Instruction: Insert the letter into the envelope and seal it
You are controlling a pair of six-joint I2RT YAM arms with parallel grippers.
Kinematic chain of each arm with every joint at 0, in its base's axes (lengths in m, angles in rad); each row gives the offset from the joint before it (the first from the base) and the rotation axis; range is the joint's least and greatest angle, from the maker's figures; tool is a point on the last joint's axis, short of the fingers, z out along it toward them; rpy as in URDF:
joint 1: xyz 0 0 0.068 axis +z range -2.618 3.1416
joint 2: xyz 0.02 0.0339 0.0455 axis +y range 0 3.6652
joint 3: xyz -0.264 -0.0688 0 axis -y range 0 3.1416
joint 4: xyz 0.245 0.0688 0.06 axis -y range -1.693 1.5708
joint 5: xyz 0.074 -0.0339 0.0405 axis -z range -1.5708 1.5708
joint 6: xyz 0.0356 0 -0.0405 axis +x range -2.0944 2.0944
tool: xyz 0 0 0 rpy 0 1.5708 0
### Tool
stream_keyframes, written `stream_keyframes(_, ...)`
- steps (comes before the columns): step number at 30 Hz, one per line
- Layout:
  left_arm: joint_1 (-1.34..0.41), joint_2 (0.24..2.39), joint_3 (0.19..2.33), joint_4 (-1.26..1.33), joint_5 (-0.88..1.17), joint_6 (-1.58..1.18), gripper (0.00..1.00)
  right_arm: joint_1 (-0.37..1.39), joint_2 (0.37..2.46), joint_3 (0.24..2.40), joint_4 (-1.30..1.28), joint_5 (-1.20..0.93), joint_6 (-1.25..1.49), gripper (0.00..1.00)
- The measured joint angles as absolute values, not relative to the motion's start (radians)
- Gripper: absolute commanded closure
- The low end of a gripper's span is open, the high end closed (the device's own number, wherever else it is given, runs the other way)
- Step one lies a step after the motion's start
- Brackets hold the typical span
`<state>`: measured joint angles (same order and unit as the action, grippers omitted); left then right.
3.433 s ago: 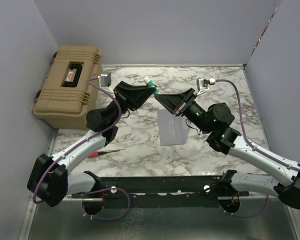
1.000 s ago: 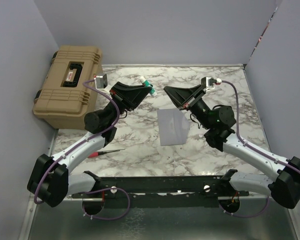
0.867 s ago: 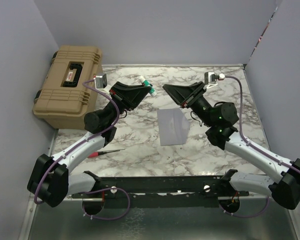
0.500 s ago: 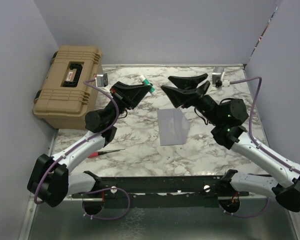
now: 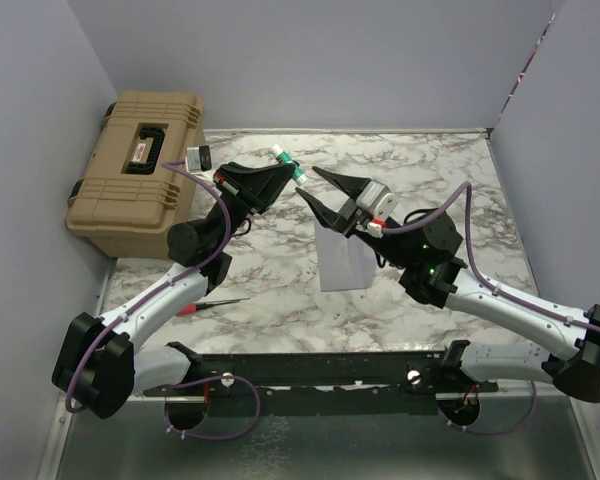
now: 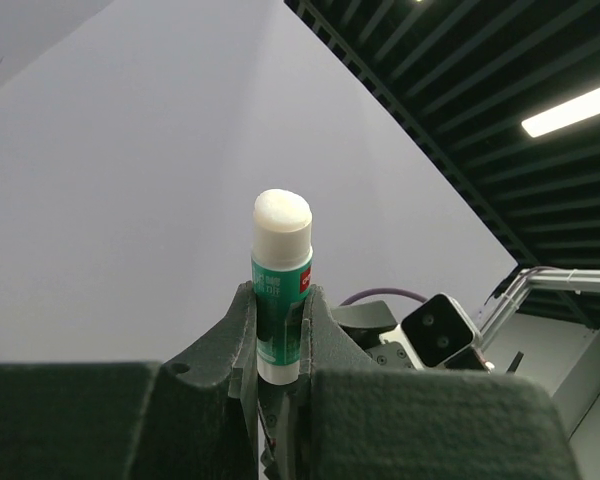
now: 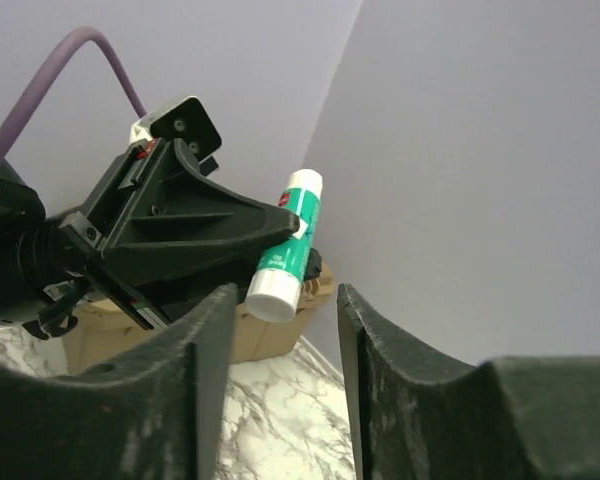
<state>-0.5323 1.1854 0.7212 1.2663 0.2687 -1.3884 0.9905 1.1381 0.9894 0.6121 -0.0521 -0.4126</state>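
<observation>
The grey-lilac envelope (image 5: 345, 262) lies flat on the marble table, below both grippers. The letter does not show in any view. My left gripper (image 5: 284, 171) (image 6: 278, 296) is raised above the table and shut on a green-and-white glue stick (image 5: 288, 164) (image 6: 281, 282). My right gripper (image 5: 307, 182) (image 7: 292, 298) is open and faces it, its fingers (image 7: 208, 335) on either side of the glue stick's (image 7: 287, 250) white end. I cannot tell whether they touch it. The right wrist view also shows the left gripper (image 7: 185, 230).
A tan hard case (image 5: 140, 170) stands at the back left of the marble table (image 5: 450, 180). A red-handled tool (image 5: 206, 305) lies near the left arm's forearm. Grey walls close in the left, back and right sides.
My right gripper has opened and swung left and round to face the glue stick's end. The left gripper kept hold of the stick and shifted slightly. The envelope has not moved.
</observation>
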Motion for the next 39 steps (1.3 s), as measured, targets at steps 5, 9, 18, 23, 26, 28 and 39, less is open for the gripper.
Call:
stream_keyframes(5,-0.532,1.183,0.721,1.262,0.258,-1.413,1.00,1.005,1.179,0.982,0.666,-0.036,-0.483,0.66)
stream_keyframes(9,-0.532,1.168,0.721,1.261,0.255,-1.417,1.00,1.012,1.196,0.980,0.690,-0.027,-0.509,0.75)
stream_keyframes(18,-0.532,1.156,0.720,1.264,0.252,-1.433,1.00,1.026,1.197,0.955,0.769,-0.016,-0.461,0.52)
stream_keyframes(23,-0.532,1.156,0.714,1.264,0.253,-1.434,1.00,1.027,1.196,0.955,0.800,-0.016,-0.435,0.51)
stream_keyframes(26,-0.532,1.155,0.710,1.264,0.253,-1.435,1.00,1.027,1.196,0.955,0.807,-0.016,-0.427,0.60)
stream_keyframes(28,-0.532,1.156,0.710,1.264,0.253,-1.436,1.00,1.027,1.196,0.955,0.808,-0.017,-0.420,0.64)
stream_keyframes(39,-0.532,1.156,0.710,1.264,0.253,-1.451,1.00,1.029,1.205,0.956,0.816,0.005,-0.337,0.91)
